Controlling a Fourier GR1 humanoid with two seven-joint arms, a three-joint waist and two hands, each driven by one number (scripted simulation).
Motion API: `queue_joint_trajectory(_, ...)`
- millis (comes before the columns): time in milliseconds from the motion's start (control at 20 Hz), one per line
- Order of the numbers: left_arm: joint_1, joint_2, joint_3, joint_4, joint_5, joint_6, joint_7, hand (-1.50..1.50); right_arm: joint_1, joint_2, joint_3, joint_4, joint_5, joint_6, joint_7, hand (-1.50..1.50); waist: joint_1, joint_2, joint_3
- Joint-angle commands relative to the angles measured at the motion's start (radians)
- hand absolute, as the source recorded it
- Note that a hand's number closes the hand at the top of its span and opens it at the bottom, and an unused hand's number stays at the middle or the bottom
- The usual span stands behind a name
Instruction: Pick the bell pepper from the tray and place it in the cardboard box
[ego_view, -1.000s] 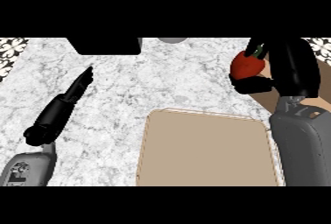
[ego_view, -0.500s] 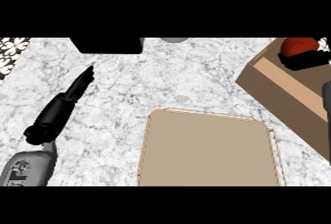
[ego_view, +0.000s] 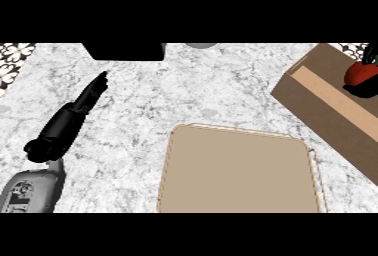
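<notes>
— Looking at the far right edge, do you see the glossy red bell pepper with its green stem (ego_view: 361, 73)? Earlier it was out over the white marbled tabletop (ego_view: 207, 90), clear of the box; now it sits over the open brown cardboard box (ego_view: 325, 107), inside the line of its rim.

— Yes. And the beige rounded rectangular tray (ego_view: 240, 175) in the middle has nothing on it. So the pick is done and the carry is nearly over?

— That is my reading. What remains is the release into the box.

— Is the right hand holding the pepper?

— Black fingers of the right hand (ego_view: 363, 90) curl under and around it, so it looks held, not set down. Most of that hand is cut off by the view's edge, and I cannot tell whether the pepper touches the box floor.

— And the other hand?

— The left hand (ego_view: 88, 95) lies at the left over the tabletop, fingers straight and together, holding nothing. It is in the same spot as a second ago.

— Any risk?

— The pepper is near the box's inner wall; letting go while it is low and well inside seems the safer course.

— Anything else nearby?

— A flat black object (ego_view: 124, 51) at the top edge, well apart from the box.
</notes>
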Motion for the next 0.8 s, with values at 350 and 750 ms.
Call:
queue_joint_trajectory(350, 0.002, -0.033, -0.030, -0.004, -0.027, 0.013, 0.007, 0.00, -0.084, -0.143, 0.028, 0.378, 0.004, 0.146, -0.295, -1.50, 0.007, 0.002, 0.000)
queue_joint_trajectory(750, -0.003, -0.008, 0.006, 0.034, -0.011, -0.001, -0.034, 0.00, -0.126, -0.027, -0.282, 0.377, -0.315, 0.010, -0.449, -1.50, -0.007, 0.002, 0.004)
